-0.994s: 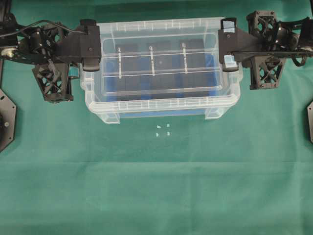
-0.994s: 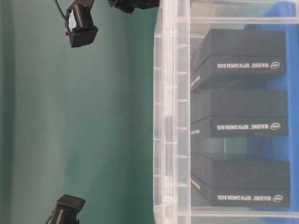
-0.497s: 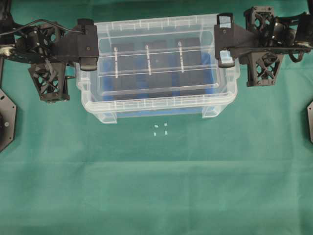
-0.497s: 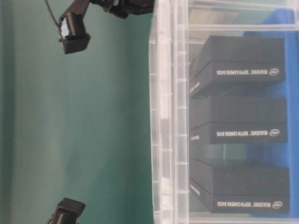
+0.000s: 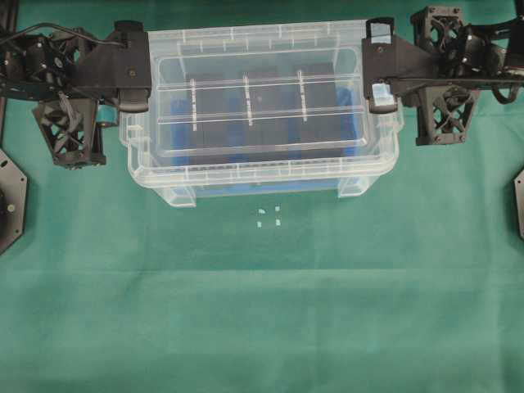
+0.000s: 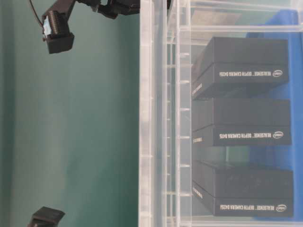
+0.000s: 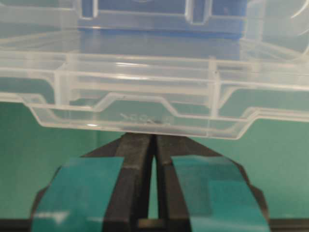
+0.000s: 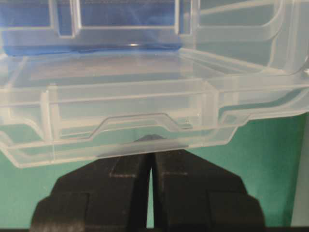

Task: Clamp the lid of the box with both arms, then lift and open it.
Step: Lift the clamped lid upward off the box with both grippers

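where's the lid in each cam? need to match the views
Overhead: the lid spans the upper centre, over the box, between the left hand and right hand.
Table-level: a vertical clear band left of centre.
Left wrist: its near edge crosses mid-frame above the hand's tips.
Right wrist: the edge crosses mid-frame likewise.
Shared landmark: the box's blue insert, visible in all four.

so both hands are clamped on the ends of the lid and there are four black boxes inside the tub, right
Not quite: there are three black boxes, not four, as the table-level view shows. The rest holds: the left hand and right hand are clamped on the ends of the lid over the tub.
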Tool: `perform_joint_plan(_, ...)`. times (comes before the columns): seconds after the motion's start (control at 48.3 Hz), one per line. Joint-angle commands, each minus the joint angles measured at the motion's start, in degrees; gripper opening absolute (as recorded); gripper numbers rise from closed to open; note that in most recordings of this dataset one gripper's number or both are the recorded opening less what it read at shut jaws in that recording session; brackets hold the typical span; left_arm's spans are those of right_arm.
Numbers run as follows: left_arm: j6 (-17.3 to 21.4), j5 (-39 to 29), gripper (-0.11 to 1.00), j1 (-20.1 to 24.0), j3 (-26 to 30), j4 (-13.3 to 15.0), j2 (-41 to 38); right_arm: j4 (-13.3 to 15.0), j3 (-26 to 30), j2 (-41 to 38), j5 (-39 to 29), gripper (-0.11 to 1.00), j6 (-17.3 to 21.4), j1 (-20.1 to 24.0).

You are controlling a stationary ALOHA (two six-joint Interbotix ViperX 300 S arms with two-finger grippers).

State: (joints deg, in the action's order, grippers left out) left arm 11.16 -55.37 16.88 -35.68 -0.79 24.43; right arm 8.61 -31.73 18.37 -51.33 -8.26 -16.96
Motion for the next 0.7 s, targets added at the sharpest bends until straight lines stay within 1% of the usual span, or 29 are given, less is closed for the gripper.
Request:
perform_joint_plan(0.0,-0.2,0.3,0.01,-0.9,3.5,0.2,0.8,-0.6,3.4,1.2,0.5,0.00,0.6,1.8)
perform_joint_plan(0.207,-0.2,-0.8,0.01,-1.5,5.1,0.2,0.8,-0.6,3.6,1.8,0.3,0.00,0.6,2.0)
perform_joint_plan(0.352,-0.3,-0.9,0.01,-1.6,5.1,0.2,0.8,-0.5,3.6,1.8,0.3,0.00,0.6,2.0)
perform_joint_plan(0.476,-0.4,-1.6,0.01,-2.6,5.2,0.2,0.7,-0.6,3.6,1.9,-0.3,0.00,1.4,2.5)
perform_joint_plan(0.683,-3.7,-2.5,0.01,-4.5,5.4,0.2,0.8,-0.5,4.0,2.5,-3.0,0.00,4.5,4.7)
